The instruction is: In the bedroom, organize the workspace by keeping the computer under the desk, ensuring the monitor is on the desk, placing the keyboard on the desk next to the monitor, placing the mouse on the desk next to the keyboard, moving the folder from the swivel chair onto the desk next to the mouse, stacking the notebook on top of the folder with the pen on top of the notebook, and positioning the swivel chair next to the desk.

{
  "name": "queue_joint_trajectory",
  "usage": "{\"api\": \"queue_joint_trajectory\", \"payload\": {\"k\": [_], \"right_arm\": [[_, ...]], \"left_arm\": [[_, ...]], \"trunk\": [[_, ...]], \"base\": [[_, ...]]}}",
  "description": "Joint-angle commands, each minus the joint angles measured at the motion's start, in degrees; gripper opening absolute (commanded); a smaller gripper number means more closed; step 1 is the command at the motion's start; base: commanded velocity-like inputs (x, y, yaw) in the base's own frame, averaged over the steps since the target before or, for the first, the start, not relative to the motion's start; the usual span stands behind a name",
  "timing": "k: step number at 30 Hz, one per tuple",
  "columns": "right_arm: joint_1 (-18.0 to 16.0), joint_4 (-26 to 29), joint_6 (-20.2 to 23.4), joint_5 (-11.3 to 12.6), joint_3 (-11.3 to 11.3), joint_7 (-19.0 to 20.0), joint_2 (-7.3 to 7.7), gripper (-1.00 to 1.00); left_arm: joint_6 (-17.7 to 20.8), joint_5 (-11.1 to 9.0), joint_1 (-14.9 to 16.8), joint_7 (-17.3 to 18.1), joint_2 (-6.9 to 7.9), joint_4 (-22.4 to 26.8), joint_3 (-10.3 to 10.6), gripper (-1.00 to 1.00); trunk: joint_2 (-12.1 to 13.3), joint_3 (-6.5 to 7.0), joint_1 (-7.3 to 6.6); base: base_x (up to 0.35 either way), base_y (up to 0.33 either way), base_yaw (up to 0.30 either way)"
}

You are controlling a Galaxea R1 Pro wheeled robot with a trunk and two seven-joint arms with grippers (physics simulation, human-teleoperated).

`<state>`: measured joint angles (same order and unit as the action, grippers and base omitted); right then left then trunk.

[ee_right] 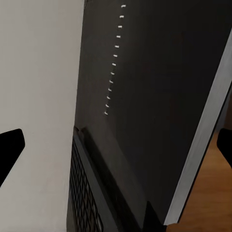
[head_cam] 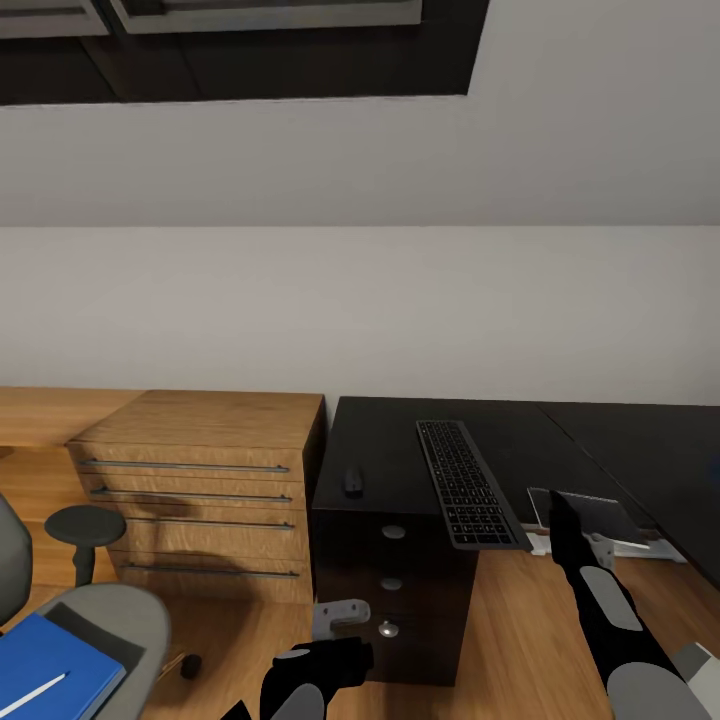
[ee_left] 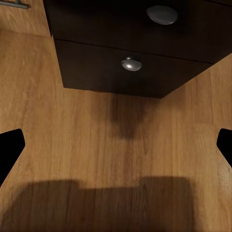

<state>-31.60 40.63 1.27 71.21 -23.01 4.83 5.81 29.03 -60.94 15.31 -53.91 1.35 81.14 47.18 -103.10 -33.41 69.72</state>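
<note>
— See how the keyboard (head_cam: 465, 483) lies on the desk (head_cam: 385, 440)? Its near end pokes out past the front edge, over the drawer unit (head_cam: 392, 590). If the right arm swings across that corner, I reckon it clips the overhang and tips the whole thing onto the floor.

— The right gripper (head_cam: 556, 507) is close, too. It sits just beside that near end, on the side away from the mouse (head_cam: 353, 481), not touching.

— Its fingers?

— Spread, going by the right wrist view: the dark finger tips (ee_right: 10, 147) stand far apart at the frame edges with nothing between them, and the keyboard (ee_right: 84, 193) lies low in that view, off to one side of the gap rather than inside it.

— And the left gripper (head_cam: 340, 618)?

— Low down in front of the bottom drawer knob (ee_left: 131, 64), fingers (ee_left: 9, 147) spread and empty, facing floorboards. Nothing of the task near it.

— The blue folder (head_cam: 50, 672) with the pen (head_cam: 38, 694) is on the swivel chair (head_cam: 120, 615), well apart from both grippers. If the base rolls that way it could shove the chair.
</note>
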Motion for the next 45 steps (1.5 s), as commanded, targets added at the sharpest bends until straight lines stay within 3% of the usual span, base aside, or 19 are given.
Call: {"api": "queue_joint_trajectory", "payload": {"k": [1, 22, 45], "right_arm": [[0.0, 0.0, 0.1, 0.6, -0.1, 0.3, -0.01, 1.0], [0.0, -0.1, 0.1, 0.6, -0.1, 0.4, -0.01, 1.0], [0.0, -0.1, 0.1, 0.6, -0.1, 0.4, -0.08, 1.0]], "left_arm": [[0.1, -0.3, 0.1, -0.4, 0.04, 0.1, 0.1, 1.0], [0.1, -0.3, 0.1, -0.4, -0.02, 0.1, 0.2, 1.0], [0.1, -0.3, 0.1, -0.4, 0.03, 0.1, 0.2, 1.0]], "trunk": [[0.0, -0.06, -0.01], [0.0, -0.06, -0.01], [0.0, -0.06, -0.01]], "base": [[0.0, 0.0, 0.0], [-0.116, 0.0, 0.0], [-0.261, 0.0, 0.0]]}}
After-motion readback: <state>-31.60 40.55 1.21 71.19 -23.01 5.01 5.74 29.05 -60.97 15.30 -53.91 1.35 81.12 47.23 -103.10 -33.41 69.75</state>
